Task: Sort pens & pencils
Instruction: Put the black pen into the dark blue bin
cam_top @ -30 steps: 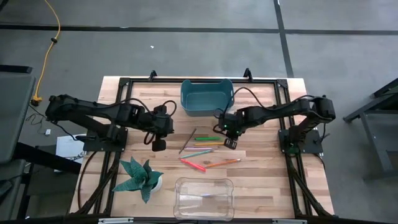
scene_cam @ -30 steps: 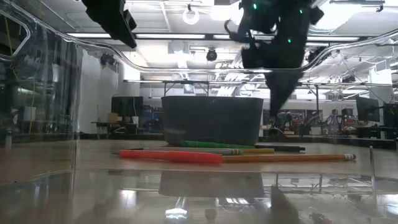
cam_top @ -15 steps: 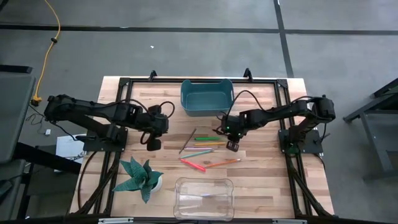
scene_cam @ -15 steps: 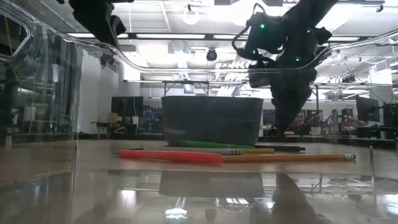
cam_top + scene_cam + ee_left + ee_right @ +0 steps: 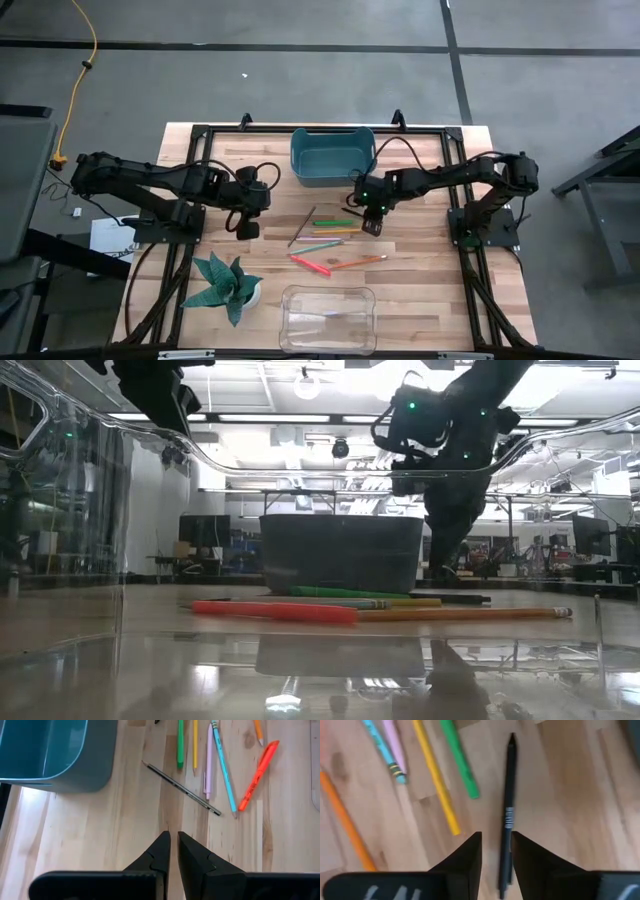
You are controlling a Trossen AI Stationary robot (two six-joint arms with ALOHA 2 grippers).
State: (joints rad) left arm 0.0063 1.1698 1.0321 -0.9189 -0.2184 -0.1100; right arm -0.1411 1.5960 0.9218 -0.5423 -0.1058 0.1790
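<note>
Right gripper (image 5: pixel 495 845) hovers low over a black pen (image 5: pixel 507 815) beside the green pen (image 5: pixel 459 757), fingers narrowly parted, holding nothing. Best widen, centre on its barrel, then descend. Left gripper (image 5: pixel 172 845) waits shut.

Middle of the desk (image 5: pixel 420 290) is cluttered: pens and pencils (image 5: pixel 330 238) fanned out close together, barely any gaps. Teal bin (image 5: pixel 333 156) blocks the far edge, clear tub (image 5: pixel 328 318) the near edge, plant (image 5: pixel 228 283) the near-left corner. Arm bases, frame rails and cables take up the left and right edges.
</note>
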